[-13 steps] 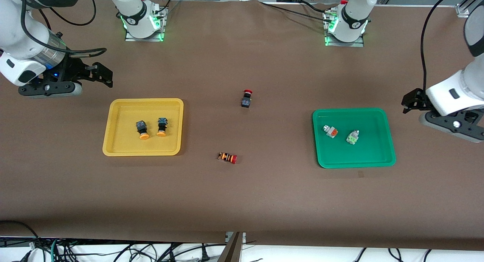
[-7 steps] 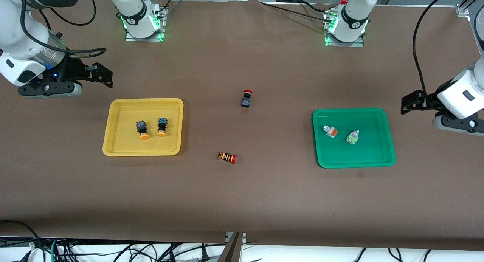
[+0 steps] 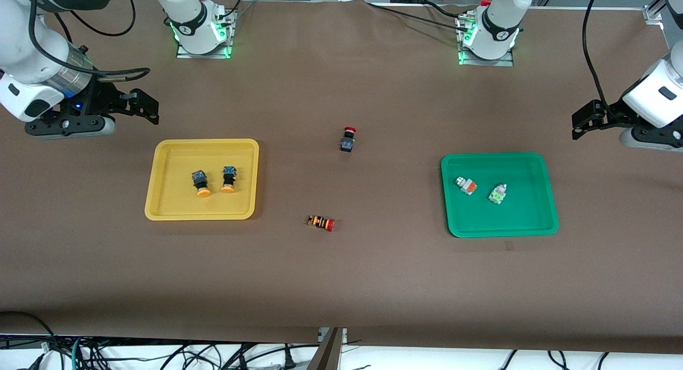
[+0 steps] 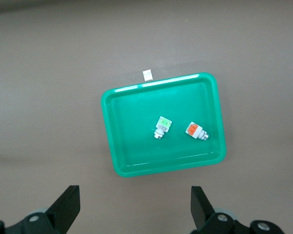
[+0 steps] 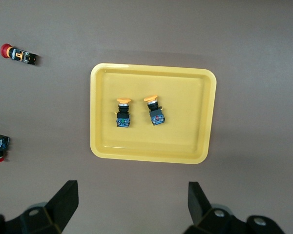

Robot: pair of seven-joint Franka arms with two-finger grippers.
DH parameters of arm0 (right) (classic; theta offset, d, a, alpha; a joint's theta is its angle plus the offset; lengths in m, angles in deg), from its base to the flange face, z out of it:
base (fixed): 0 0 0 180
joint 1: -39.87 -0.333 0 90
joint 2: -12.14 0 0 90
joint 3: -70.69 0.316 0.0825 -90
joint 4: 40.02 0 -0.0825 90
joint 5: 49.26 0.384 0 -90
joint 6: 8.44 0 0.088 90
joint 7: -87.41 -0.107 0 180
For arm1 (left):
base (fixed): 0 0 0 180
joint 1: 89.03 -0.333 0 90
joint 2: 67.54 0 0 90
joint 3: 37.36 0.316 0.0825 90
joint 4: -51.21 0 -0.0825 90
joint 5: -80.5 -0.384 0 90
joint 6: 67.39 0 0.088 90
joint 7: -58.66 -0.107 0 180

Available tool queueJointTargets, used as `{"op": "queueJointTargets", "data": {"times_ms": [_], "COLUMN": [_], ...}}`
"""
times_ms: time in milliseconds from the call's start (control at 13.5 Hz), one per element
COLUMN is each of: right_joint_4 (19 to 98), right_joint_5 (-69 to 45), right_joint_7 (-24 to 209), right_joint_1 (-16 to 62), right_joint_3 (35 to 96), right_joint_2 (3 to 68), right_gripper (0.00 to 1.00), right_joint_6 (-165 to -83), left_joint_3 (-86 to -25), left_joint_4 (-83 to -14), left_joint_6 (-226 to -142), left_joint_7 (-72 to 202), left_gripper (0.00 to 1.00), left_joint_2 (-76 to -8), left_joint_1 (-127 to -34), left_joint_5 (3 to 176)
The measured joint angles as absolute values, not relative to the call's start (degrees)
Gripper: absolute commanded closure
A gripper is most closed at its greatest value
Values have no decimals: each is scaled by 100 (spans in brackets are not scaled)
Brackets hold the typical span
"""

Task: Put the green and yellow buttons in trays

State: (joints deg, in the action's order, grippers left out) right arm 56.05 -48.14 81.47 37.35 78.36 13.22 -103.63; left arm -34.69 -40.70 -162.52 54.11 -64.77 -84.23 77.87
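Two black-bodied buttons with yellow-orange caps (image 3: 201, 183) (image 3: 229, 179) lie side by side in the yellow tray (image 3: 160, 210); they also show in the right wrist view (image 5: 123, 112) (image 5: 155, 110). An orange-faced silver button (image 3: 466, 185) and a green-faced silver button (image 3: 497, 194) lie in the green tray (image 3: 544, 220); the left wrist view shows them too (image 4: 196, 130) (image 4: 162, 126). My right gripper (image 3: 145, 106) is open and empty above bare table, off the yellow tray's rim. My left gripper (image 3: 584, 123) is open and empty, raised at the left arm's end of the table, off the green tray.
A black button with a red cap (image 3: 348, 139) lies on its side mid-table. An orange-striped button with a red cap (image 3: 321, 222) lies nearer the front camera. A small white tag (image 4: 147, 74) lies by the green tray's rim. The arm bases (image 3: 200, 28) (image 3: 488, 33) stand along the table's edge.
My left gripper has lifted and drawn back from beside the green tray toward the arms' edge of the table. The right arm and all buttons have not moved.
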Motion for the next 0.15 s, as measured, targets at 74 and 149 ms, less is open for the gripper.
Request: {"op": "queueJointTargets", "data": {"times_ms": [74, 149], "right_joint_4": [5605, 5605], "right_joint_5": [-4814, -4814], "right_joint_7": [8147, 8146], "right_joint_1": [3735, 3735], "right_joint_3": [7836, 7836], "right_joint_2": [1322, 1323], "right_gripper": [1, 1], "right_joint_6": [-10373, -10377], "left_joint_3": [-3469, -3469], "left_joint_4": [-4083, -4086], "left_joint_6": [-16267, -16272], "left_joint_7": [5412, 5412], "left_gripper": [0, 0], "left_joint_2": [-6471, -6470], "left_joint_1": [-8413, -8398], "left_joint_5": [7787, 7787]}}
